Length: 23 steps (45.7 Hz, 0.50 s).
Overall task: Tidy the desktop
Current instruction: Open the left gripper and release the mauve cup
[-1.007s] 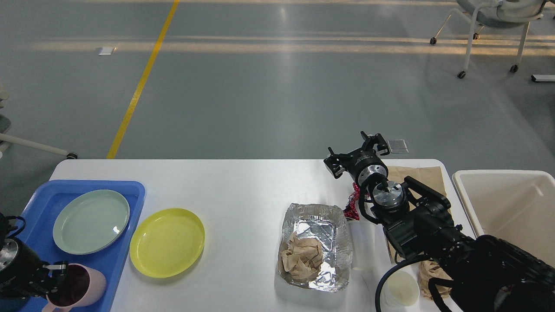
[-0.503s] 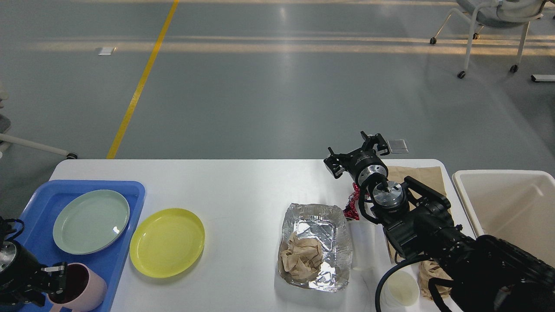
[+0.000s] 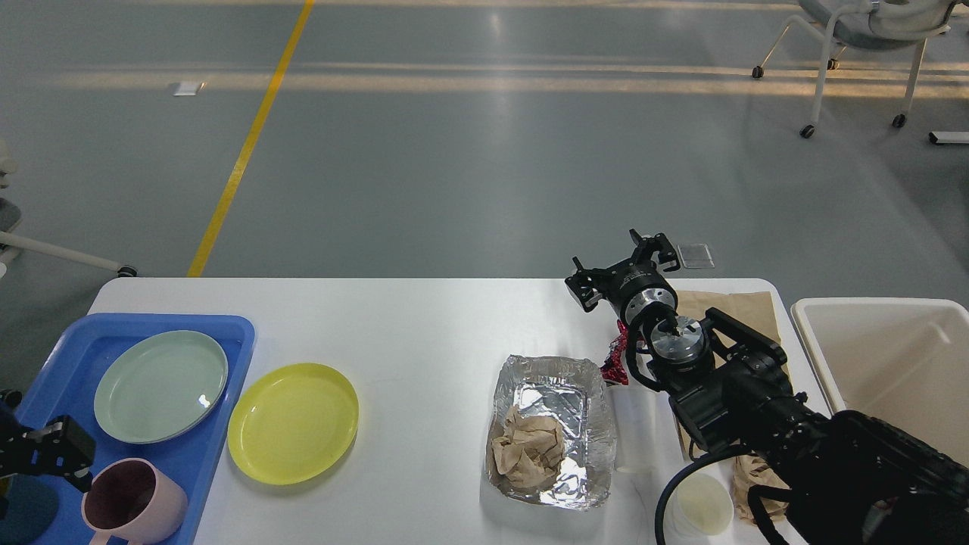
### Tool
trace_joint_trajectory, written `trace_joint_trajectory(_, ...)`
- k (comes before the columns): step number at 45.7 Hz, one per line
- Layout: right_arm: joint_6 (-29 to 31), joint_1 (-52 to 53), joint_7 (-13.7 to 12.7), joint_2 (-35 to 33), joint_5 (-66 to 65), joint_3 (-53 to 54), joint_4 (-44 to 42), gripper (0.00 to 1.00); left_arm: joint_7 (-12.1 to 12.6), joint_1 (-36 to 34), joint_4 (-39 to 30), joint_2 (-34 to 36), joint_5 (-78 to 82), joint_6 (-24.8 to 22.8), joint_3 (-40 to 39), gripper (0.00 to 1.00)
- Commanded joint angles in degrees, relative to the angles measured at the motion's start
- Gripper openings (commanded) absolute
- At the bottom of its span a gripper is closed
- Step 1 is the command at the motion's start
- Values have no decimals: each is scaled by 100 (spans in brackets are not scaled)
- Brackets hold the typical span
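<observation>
We have a big white desktop [image 3: 424, 325] in front of us, and it has lots of things on it to tidy. Our left gripper [image 3: 45, 453] sits by the pink cup [image 3: 136, 499] on the blue tray [image 3: 227, 333], just beside the cup's rim, and it is open. Our right gripper [image 3: 622, 274] is up near the far edge of the desktop with its two fingers spread apart, holding nothing. Under that arm we see a red wrapper [image 3: 615, 359], a brown paper bag [image 3: 727, 303] and a small white cup [image 3: 702, 503]. The foil pan [image 3: 549, 428] holds crumpled brown paper [image 3: 526, 450]. We think our right arm could bump the foil pan or the small white cup, because they lie so close to it. The yellow plate [image 3: 293, 421] is off the tray and could slide if we push it.
</observation>
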Motion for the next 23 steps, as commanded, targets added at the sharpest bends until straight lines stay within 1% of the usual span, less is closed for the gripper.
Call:
trace_joint_trajectory(1, 0, -5, 3, 0, 0, -6, 1, 100, -53, -823, -135, -170, -99, -426, 684, 84)
trace_joint_trajectory(3, 0, 4, 3, 0, 0, -6, 1, 100, -88, -1078, -223, -311, -204, -523, 956, 84)
trace_joint_trajectory(6, 0, 4, -6, 0, 0, 3, -8, 100, -220, -1482, -320, -600, -441, -611, 1396, 84)
trace_joint_trajectory(12, 0, -5, -6, 0, 0, 3, 1, 100, -606, -2300, -399, -1277, -846, -644, 2275, 84)
trace_joint_trajectory(18, 0, 4, -6, 0, 0, 3, 1, 100, -1098, -2968, -680, -1849, -1031, -644, 2671, 84)
trace_joint_trajectory(23, 0, 4, -6, 0, 0, 3, 1, 100, -1406, -3688, -1075, -2130, -1031, -644, 2838, 84)
